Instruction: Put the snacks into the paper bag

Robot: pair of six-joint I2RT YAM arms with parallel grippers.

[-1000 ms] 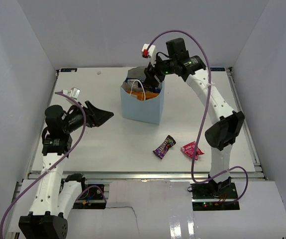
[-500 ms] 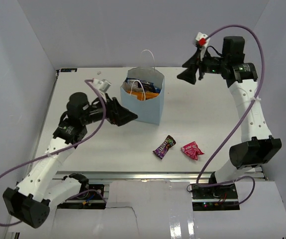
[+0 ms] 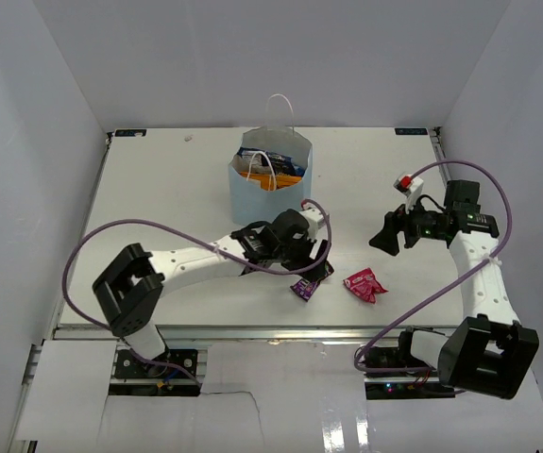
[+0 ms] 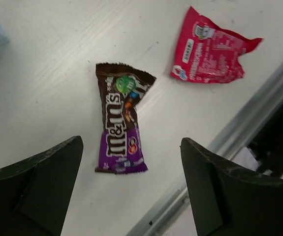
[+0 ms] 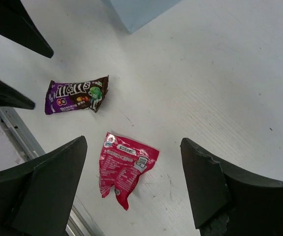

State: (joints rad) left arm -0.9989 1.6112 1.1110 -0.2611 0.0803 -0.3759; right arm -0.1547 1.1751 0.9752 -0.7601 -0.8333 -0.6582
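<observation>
The left arm (image 3: 195,260) lies stretched low across the counter (image 3: 148,189) toward the right, its wrist above the small purple packet (image 4: 119,130). The left jaws stand spread wide on either side of that packet, grasping nothing. The right arm (image 3: 486,283) is folded at the elbow, wrist angled left and down toward the pink-red packet (image 5: 124,169), and the right jaws are likewise released and empty. Two packets lie flat near the counter's front edge, one purple and one pink-red, close but apart. One paper bag (image 3: 273,206) stands upright behind them, orange and blue packets showing inside; their number cannot be told
</observation>
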